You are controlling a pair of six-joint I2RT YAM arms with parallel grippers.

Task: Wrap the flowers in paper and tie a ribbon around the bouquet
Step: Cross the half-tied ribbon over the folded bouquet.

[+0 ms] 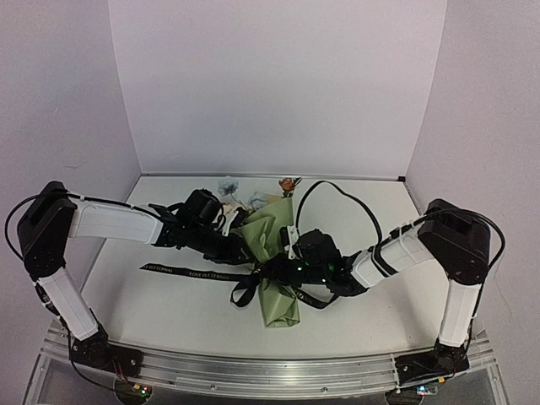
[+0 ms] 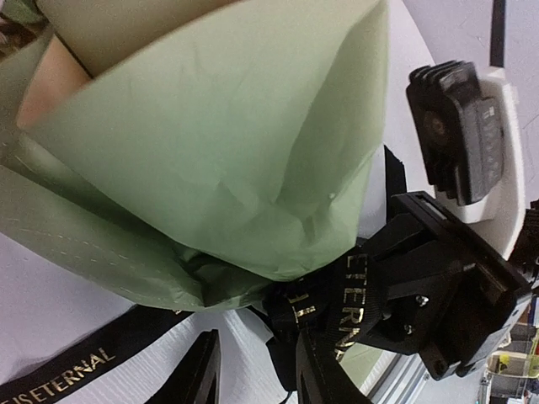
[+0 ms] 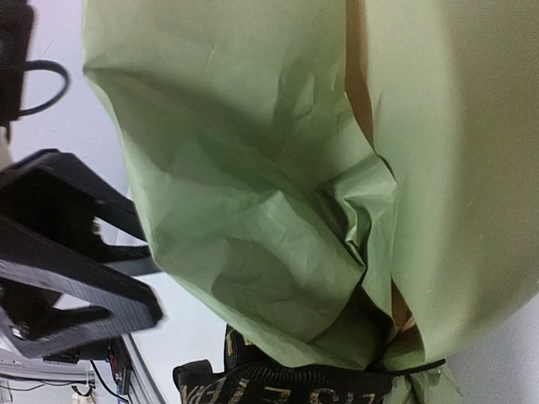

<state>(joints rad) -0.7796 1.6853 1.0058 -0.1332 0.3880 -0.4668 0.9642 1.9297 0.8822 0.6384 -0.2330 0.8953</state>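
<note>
Step in hand: tying. Wrapping is judged done, since the paper (image 2: 219,151) is already closed into a cone around the stems.

The bouquet (image 1: 283,305) lies at table centre with its narrow end towards the arm bases. The flowers (image 1: 229,186) poke out at the far, wide end.

The ribbon (image 1: 181,270) is laid across the cone's lower part. One long tail trails to the left on the table (image 1: 169,325), and a looped tangle is seen at the narrow waist. No finished knot can be made out.

Right gripper (image 1: 283,268): closed at the ribbon crossing. It is judged to be pinching the ribbon against the cone's side, though the contact itself is hidden in its own wrist view.

Left gripper (image 2: 248,362): jaws stand partly apart just beside the ribbon loop under the paper. Bare table is seen between them, so nothing is taken to be held.

Next move, judged: the free tail needs to be caught by the left jaws and drawn through or around the loop. The right pinch must be kept so the wrap is not let slack.

Writing: gold capitals are printed along the ribbon. "ETERNAL" is read on the strand at the right gripper, and "ISETERNAL" on the left tail. No other labels are legible.
</note>
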